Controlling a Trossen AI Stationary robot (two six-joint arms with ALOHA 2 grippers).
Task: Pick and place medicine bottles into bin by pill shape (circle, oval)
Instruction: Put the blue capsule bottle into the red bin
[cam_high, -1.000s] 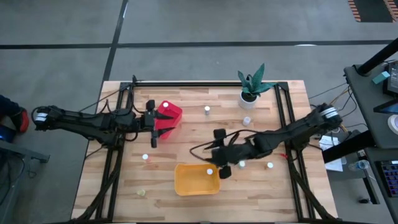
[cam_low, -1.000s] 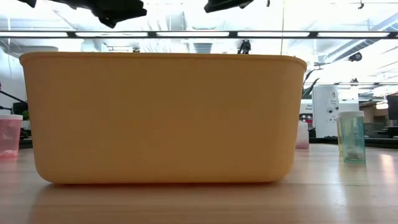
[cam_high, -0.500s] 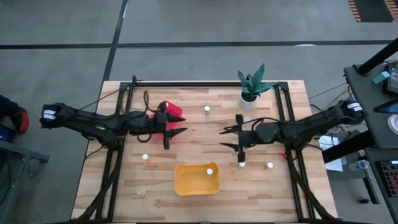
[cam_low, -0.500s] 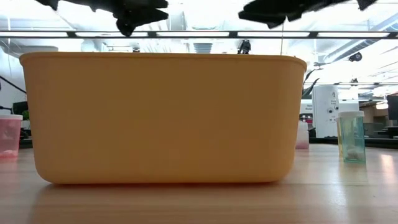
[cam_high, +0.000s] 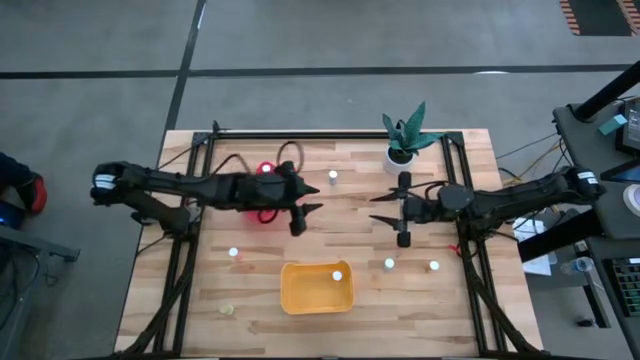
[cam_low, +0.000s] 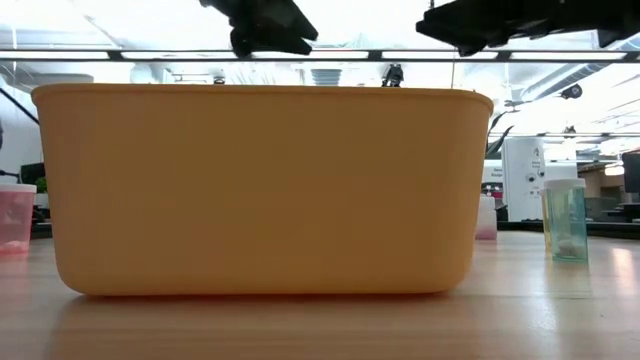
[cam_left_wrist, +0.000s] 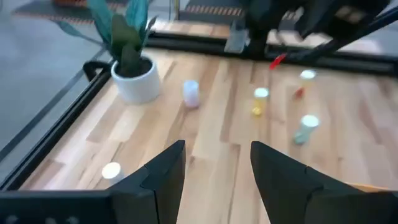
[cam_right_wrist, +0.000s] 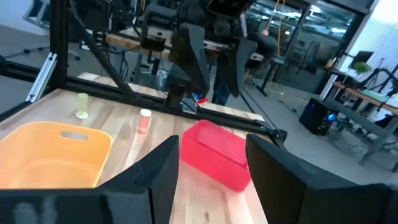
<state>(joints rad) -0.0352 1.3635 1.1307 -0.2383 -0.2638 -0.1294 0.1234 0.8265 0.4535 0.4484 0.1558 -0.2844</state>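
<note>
My left gripper (cam_high: 312, 203) hangs open and empty above the middle of the table, just right of the red bin (cam_high: 262, 172), which its arm mostly covers. My right gripper (cam_high: 378, 207) is open and empty, facing it from the right. The yellow bin (cam_high: 300, 290) stands near the front edge with one white-capped bottle (cam_high: 338, 275) inside. Other bottles stand upright on the table at the far middle (cam_high: 333, 177), front left (cam_high: 233, 253) and front right (cam_high: 389, 264), (cam_high: 434, 266). The left wrist view shows open fingers (cam_left_wrist: 214, 168) over several bottles (cam_left_wrist: 260, 99).
A white pot with a green plant (cam_high: 402, 150) stands at the far right. A small yellowish bottle (cam_high: 228, 310) sits near the front left corner. Black frame rails (cam_high: 455, 170) run along the table's sides. In the low view the yellow bin (cam_low: 260, 190) fills the foreground.
My right gripper has drawn back from over the yellow bin toward the table's right and far side, leaving a bottle in the bin. My left gripper has moved from beside the red bin toward the table's middle, turning about on the way.
</note>
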